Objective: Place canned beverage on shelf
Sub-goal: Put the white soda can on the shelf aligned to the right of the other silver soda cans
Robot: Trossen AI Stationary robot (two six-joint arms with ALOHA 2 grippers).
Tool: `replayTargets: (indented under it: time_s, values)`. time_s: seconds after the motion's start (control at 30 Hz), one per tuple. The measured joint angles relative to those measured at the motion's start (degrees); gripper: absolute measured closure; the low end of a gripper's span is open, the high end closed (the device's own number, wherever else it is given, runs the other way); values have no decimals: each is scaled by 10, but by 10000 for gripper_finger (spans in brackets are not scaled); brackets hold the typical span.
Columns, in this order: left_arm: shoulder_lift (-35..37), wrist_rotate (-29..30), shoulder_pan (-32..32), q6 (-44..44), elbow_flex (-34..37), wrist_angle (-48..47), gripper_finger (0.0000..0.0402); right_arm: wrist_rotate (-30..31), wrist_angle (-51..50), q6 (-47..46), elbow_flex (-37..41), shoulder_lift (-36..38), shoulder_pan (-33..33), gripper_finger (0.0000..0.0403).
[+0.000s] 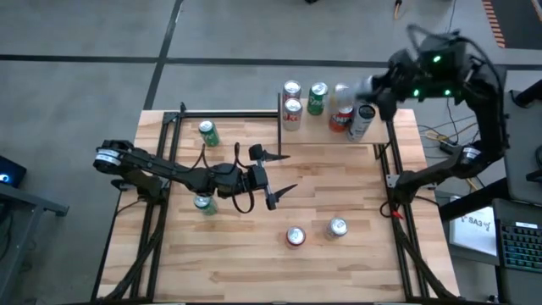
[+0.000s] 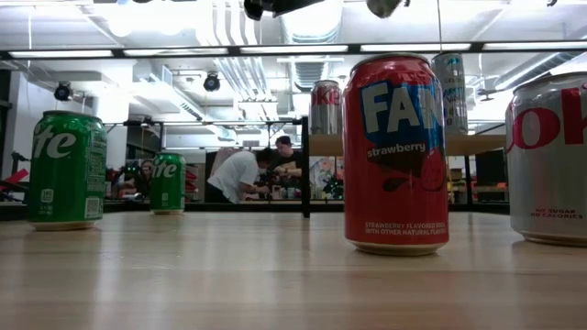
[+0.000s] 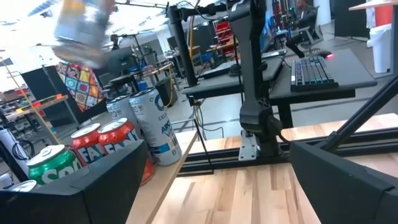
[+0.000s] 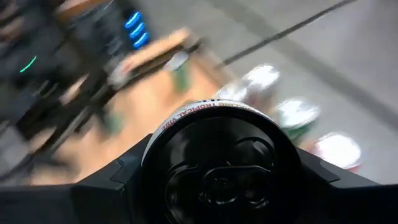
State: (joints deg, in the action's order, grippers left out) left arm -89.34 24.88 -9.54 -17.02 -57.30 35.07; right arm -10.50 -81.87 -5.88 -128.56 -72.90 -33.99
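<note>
My right gripper (image 1: pixel 347 91) is high over the far right of the table, above the shelf (image 1: pixel 320 132), shut on a canned beverage (image 1: pixel 342 93) that is blurred here and in the left wrist view (image 3: pixel 81 30). Several cans stand on the shelf, among them a tall silver one (image 1: pixel 361 121) and a red one (image 1: pixel 340 119). My left gripper (image 1: pixel 276 174) hovers open over the table's middle, pointing level toward the right, with nothing between its fingers. My right gripper has the can between its two fingers (image 4: pixel 106 190), one on each side of the can's wall. The can's dark top end (image 4: pixel 217 171) faces the wrist camera and hides the fingertips. The can is lifted clear, above the shelf and its cans.
Loose cans stand on the tabletop: two green ones (image 1: pixel 207 133) (image 1: pixel 204 203) on the left, a red one (image 1: pixel 295 237) and a silver one (image 1: pixel 337 227) near the front. Black frame posts (image 1: pixel 279 114) edge the shelf. People work in the room beyond (image 2: pixel 240 174).
</note>
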Motion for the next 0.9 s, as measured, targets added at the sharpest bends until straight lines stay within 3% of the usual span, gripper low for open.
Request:
replayTargets:
  time_s: [0.13,0.23,0.37,0.7,0.9]
  values:
    - [0,0,0,0,0,0,23,-31,-86,2,30,0,54,166]
    - [0,0,0,0,0,0,23,-36,-74,-46,73,11,99,166]
    - [0,0,0,0,0,0,23,-91,-81,-110,116,18,156,166]
    - [0,0,-1,0,0,-6,23,-77,-79,-276,248,30,263,166]
    - [0,0,-1,1,0,-6,23,-46,-81,-288,323,68,271,166]
